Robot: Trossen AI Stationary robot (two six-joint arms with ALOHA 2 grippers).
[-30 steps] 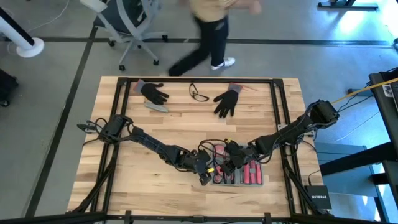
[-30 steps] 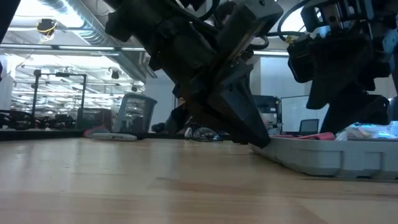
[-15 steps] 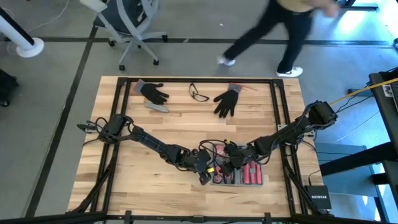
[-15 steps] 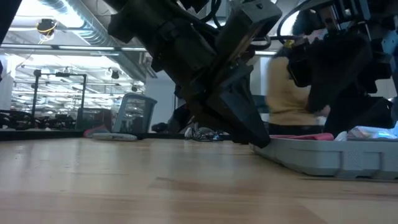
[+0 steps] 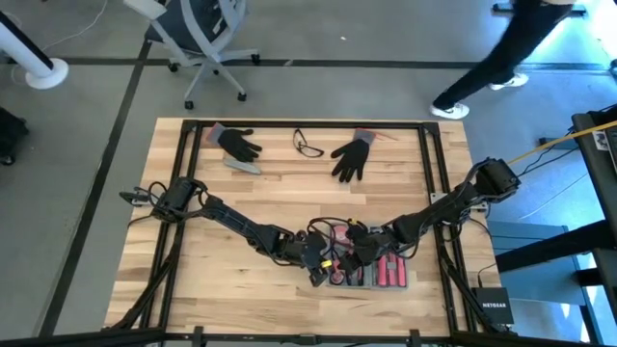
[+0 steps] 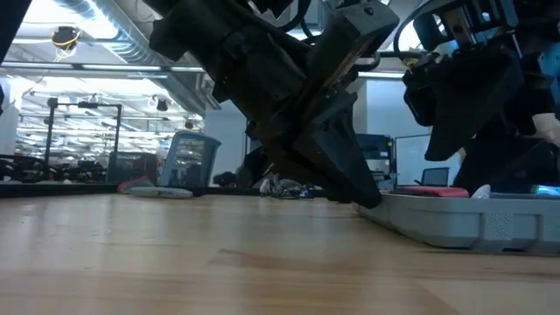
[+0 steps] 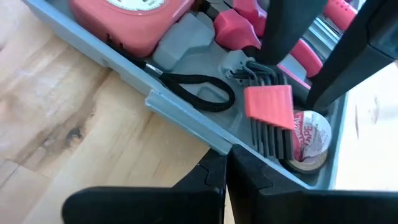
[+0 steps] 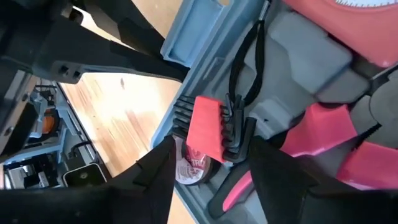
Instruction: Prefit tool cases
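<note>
The left gripper (image 5: 318,280) is kept shut, pressed against the left edge of the case (image 5: 400,281), which lies open near the front of the table (image 5: 241,193). The right gripper (image 8: 208,158) is held partly open over the hex keys (image 8: 214,134) inside; it has been lowered a little and narrowed slightly. A tool is probably about to be grasped. Nothing is held yet.
</note>
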